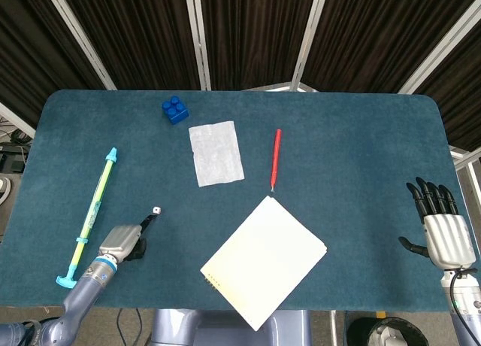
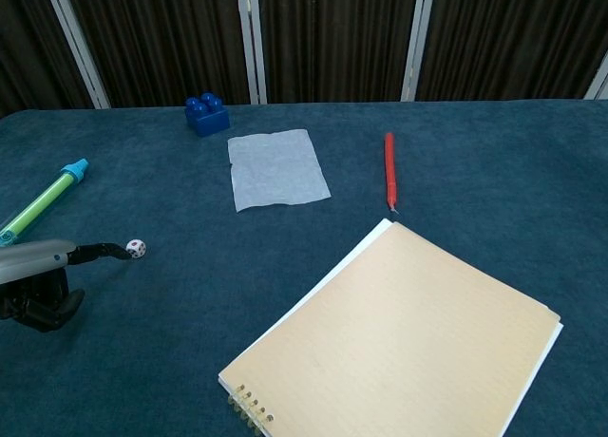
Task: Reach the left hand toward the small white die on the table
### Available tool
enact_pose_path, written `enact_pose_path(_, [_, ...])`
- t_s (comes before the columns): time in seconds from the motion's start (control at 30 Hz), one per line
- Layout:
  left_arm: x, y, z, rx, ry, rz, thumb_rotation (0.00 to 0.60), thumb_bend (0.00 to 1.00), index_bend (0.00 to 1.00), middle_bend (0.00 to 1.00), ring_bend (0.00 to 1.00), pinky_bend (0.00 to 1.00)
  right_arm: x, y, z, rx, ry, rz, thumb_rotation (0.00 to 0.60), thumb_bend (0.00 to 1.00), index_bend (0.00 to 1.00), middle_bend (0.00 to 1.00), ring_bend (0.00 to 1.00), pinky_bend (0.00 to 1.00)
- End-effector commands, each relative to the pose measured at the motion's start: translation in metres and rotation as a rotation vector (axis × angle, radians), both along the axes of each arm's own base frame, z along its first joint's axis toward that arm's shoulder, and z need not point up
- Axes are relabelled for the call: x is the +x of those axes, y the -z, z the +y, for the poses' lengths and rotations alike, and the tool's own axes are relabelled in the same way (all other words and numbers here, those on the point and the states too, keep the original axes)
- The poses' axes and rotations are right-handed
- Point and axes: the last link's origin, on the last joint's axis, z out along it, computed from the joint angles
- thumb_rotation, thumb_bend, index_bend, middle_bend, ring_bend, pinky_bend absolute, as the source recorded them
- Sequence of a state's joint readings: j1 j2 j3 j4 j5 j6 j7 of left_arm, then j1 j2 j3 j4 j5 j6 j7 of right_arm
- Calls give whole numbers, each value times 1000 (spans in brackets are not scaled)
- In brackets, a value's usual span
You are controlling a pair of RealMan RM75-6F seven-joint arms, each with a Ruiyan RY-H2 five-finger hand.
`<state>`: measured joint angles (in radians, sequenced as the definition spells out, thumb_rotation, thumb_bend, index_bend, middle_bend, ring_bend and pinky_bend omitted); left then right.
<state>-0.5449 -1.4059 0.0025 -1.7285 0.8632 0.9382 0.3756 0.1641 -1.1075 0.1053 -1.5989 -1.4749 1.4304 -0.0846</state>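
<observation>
While I look down from the head view, these are my notes.

Die: the small white die (image 1: 155, 210) lies on the blue desk (image 1: 361, 143), left of middle and toward the near edge, just off the tip of my left robot hand's outstretched finger; in the chest view the die (image 2: 137, 249) looks to be touching that fingertip, though I cannot tell for sure.

Left robot hand: the left robot hand (image 1: 125, 241) sits low at the near left, one finger pointed at the die, the others curled under; it holds nothing.

Right robot hand: the right robot hand (image 1: 442, 226) stands over the desk, near its right edge, fingers straight and apart, holding nothing.

Around the die: a green and cyan syringe-like tube (image 1: 91, 213) lies to its left, well apart; a spiral notebook (image 1: 264, 260) lies to its right.

Further back: a white paper sheet (image 1: 216, 153), a red pen (image 1: 276, 159), a blue toy brick (image 1: 174, 109).

In the way: nothing lies between fingertip and die.

Hard to see: the chest view cuts off the left robot hand (image 2: 38, 280) at the frame edge, and the die's pips are too small to read.
</observation>
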Motion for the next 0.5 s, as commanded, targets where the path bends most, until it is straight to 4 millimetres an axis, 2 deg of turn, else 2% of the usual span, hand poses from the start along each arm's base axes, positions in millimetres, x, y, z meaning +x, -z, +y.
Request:
enact_pose_path(0.03, [-3,-9,-7,24,-12,2,600,826,3,996,997,1000,0,0,0,2,-1,0,600,0,0,0,0,0])
enact_pose_path(0.27, [1,-33,-9,133,-2,-54,600,826,3,995,996,1000,2,1,0,8,-10,-2,600,0,0,0,0,0])
enact_pose_path(0.4, [10,-68,-3,298,51,-111,600,824,7,978,974,1000,4,1,1,11,-20,-7,600,0,0,0,0,0])
enact_pose_path(0.47, [13,-88,0,397,85,-129,600,775,7,909,894,985,5,1,2,12,-23,-9,600,0,0,0,0,0])
enact_pose_path(0.5, [13,-98,1,446,107,-130,600,676,6,805,776,881,5,1,3,12,-25,-11,600,0,0,0,0,0])
